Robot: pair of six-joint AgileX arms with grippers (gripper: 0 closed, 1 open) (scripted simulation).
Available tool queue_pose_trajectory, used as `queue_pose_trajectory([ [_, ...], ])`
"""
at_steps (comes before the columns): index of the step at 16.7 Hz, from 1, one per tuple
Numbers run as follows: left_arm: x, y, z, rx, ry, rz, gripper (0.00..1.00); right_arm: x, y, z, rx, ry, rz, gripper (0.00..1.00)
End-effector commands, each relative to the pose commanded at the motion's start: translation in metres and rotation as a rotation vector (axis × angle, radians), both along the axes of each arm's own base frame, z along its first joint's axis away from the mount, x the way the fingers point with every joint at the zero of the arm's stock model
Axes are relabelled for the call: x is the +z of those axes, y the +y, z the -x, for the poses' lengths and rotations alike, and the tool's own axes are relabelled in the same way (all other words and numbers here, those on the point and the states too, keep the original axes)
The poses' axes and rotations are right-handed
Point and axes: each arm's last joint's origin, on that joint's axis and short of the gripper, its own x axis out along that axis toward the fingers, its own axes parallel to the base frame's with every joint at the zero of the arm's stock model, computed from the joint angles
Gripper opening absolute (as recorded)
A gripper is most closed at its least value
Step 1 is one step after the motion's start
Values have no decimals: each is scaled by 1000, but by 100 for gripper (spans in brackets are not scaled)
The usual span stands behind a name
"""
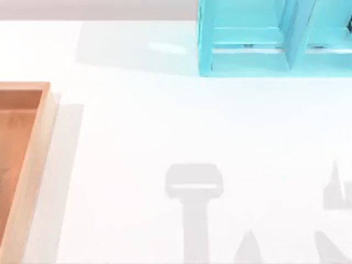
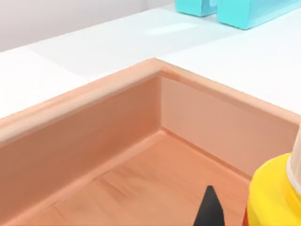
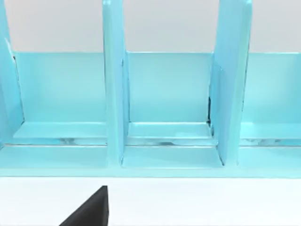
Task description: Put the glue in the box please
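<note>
Counted across the views: one shallow rectangular box of light brown wood with thick pale rims and an orange-brown floor [image 1: 47, 118], one small yellow glue bottle [image 2: 275, 197], one light blue shelf unit with upright dividers [image 1: 247, 60], one white table [image 1: 165, 121].

From the top view, the box sits at the table's left edge, cut off by the frame, and the shelf unit stands at the far side toward the right. Between them the white tabletop lies bare apart from grey shadows near the front edge, so there is wide open room there.

From the left wrist view, an inner corner of the box [image 2: 160, 101] appears close up, with the glue's yellow body and pale nozzle base inside the walls, over the wooden floor. One dark fingertip [image 2: 209, 212] of the left gripper pokes up just beside the bottle; whether that pincer pinches the glue or stands spread I cannot tell.

From the right wrist view, three compartments of the shelf unit [image 3: 164, 94] face the camera, and one dark fingertip [image 3: 91, 209] of the right gripper shows over the table before it; its spread I cannot tell either
</note>
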Motion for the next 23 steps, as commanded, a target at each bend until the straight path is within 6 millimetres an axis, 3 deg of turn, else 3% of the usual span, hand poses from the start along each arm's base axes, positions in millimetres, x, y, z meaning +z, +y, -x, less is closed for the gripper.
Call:
queue_pose_trajectory([
  [4,0,0,0,-1,0,2,0,0,0,0,0,0,0,100],
  [17,0,0,0,-1,0,2,98,0,0,0,0,0,0,100],
  [23,0,0,0,-1,0,2,100,0,0,0,0,0,0,100],
])
